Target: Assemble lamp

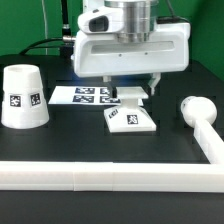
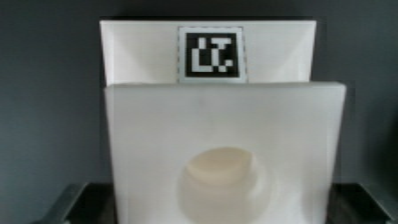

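Closest to the lens sits the lamp base [image 2: 222, 120], directly beneath the pincer [image 1: 135, 92], its oval socket hollow [image 2: 228, 185] at the near end and its square tag [image 2: 210, 52] at the far end. The jaws stand spread with the base between them; they already press on its sides. The step looks like moving the already gripped base, so the pincer should stay square to its straight edges, keep its hold on the thin sides, and press evenly so the piece does not twist or skid. Just beyond the pincer, toward the exterior view's left, lies the marker board [image 1: 80, 95], close enough that a slide could ride onto it. The shade [image 1: 23, 97] stands mouth-down well off on that same side, and what looks like the bulb [image 1: 192, 104] lies well off on the opposite side. Everything rests on a matt black table [image 1: 60, 145] edged by a white rail [image 1: 100, 178], with a green backdrop behind.
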You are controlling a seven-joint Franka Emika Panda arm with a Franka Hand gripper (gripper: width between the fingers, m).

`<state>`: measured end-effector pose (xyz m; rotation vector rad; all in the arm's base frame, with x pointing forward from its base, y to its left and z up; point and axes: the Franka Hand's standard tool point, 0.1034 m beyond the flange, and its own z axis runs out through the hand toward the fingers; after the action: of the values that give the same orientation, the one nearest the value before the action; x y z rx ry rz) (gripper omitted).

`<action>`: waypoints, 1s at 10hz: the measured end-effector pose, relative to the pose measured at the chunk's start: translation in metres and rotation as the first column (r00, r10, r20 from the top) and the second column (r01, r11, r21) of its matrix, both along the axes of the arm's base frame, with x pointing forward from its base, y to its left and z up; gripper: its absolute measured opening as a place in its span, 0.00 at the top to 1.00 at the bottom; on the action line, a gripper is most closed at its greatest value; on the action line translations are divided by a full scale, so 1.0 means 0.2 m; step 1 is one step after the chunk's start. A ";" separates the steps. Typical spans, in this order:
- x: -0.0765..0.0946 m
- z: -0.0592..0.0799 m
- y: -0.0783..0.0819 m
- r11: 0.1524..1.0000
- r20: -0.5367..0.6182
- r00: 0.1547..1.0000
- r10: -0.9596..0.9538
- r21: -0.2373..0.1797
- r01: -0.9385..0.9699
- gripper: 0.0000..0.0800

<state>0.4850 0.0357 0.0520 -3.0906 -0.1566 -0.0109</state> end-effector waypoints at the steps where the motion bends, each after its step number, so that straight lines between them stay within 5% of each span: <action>1: 0.05 0.00 0.04 1.000 0.009 1.000 -0.008 0.002 0.008 0.33; 6: 0.34 0.01 0.17 1.000 0.089 0.996 -0.008 0.022 0.006 0.33; 10: 0.37 0.01 0.18 1.000 0.095 0.995 -0.005 0.024 0.002 0.33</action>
<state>0.5580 0.0717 0.0535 -3.0679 -0.1534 -0.1595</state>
